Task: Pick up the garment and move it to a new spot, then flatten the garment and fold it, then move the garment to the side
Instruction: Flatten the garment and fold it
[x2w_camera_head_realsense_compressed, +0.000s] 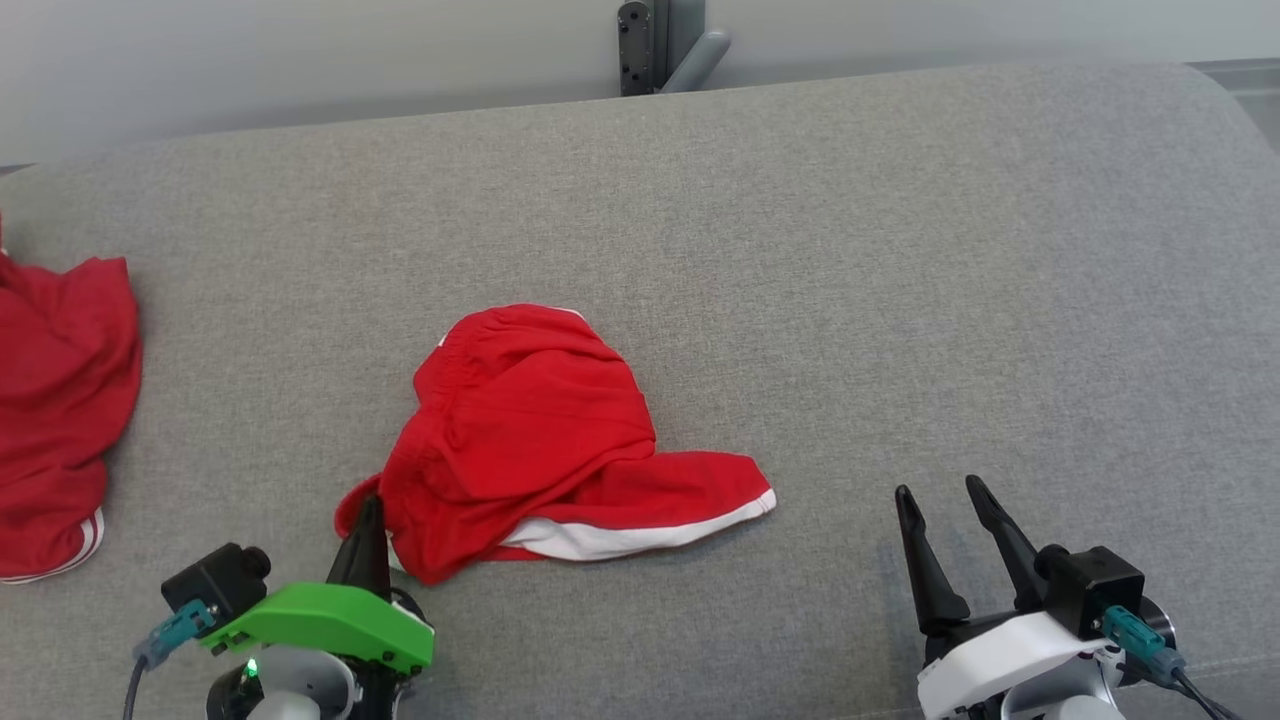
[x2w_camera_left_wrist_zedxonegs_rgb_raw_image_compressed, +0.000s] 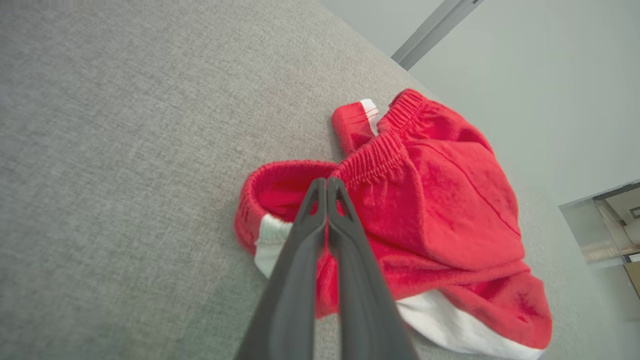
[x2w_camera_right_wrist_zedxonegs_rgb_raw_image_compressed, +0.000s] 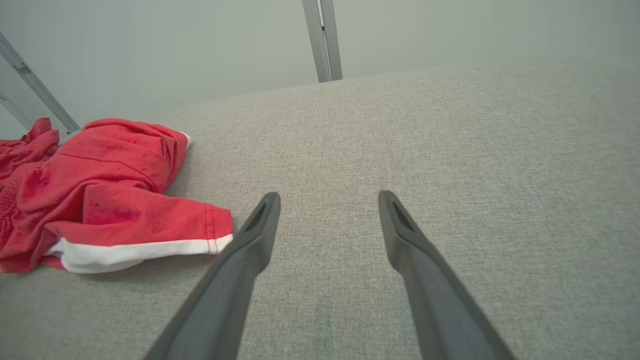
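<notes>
- On the grey cushion (x2w_camera_head_realsense_compressed: 800, 250), left of centre, the red garment (x2w_camera_head_realsense_compressed: 520, 440) is found crumpled. A second red garment (x2w_camera_head_realsense_compressed: 60, 400) lies well apart at far left.
- Fingers of the left gripper (x2w_camera_head_realsense_compressed: 366, 505) are clenched together at the garment's near-left edge, and no cloth is seen pinched between them. The right gripper (x2w_camera_head_realsense_compressed: 940, 487) is spread wide and empty over bare cushion.
- Handling is judged light, limp and easily bunched. The elastic waistband (x2w_camera_left_wrist_zedxonegs_rgb_raw_image_compressed: 372, 157) is judged the firmest hold.
- Waistband gathers are resolved by the left wrist view. The white hem (x2w_camera_right_wrist_zedxonegs_rgb_raw_image_compressed: 140, 248) is shown full-length by the right wrist view.
</notes>
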